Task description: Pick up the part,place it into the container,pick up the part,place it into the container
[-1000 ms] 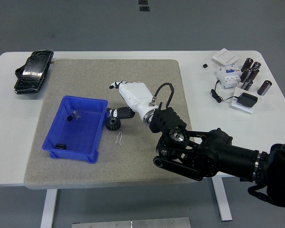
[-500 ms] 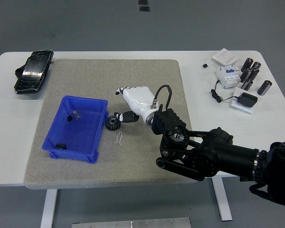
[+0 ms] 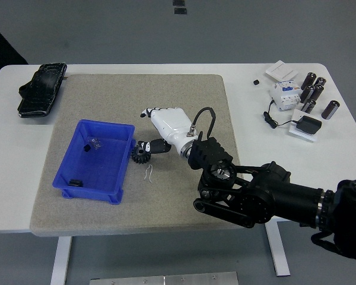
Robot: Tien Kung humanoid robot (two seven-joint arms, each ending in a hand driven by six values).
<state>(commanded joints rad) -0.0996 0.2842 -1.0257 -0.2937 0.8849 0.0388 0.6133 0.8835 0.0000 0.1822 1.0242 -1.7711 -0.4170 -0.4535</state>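
While I watch from the head camera, my right hand (image 3: 164,126) sits over the grey mat (image 3: 184,95), and the black gear (image 3: 140,155) lies just beyond its thumb side, down and to the left of the palm. That is the relation I care about: the gear is right at the thumb tip (image 3: 148,146), touching it or very nearly, with the other fingers (image 3: 147,111) spread up and away on the far side of the palm, nowhere near it. So the hand is apart and grips nothing; I see only the thumb reaching toward the part. The gear is round and lies flat, so I judge no long axis matters, only that the fingers must swing down around it.

The blue container (image 3: 120,129) stands just past the gear, its near wall close beside it, with a couple of small parts already inside. A thin bent wire (image 3: 148,173) lies on the mat just below the gear. My left hand is out of view, so the right one is the only candidate.

Compared with half a second ago, the hand has slid a little further toward the container, and the thumb now points at the gear from closer in. The gear itself has barely shifted.
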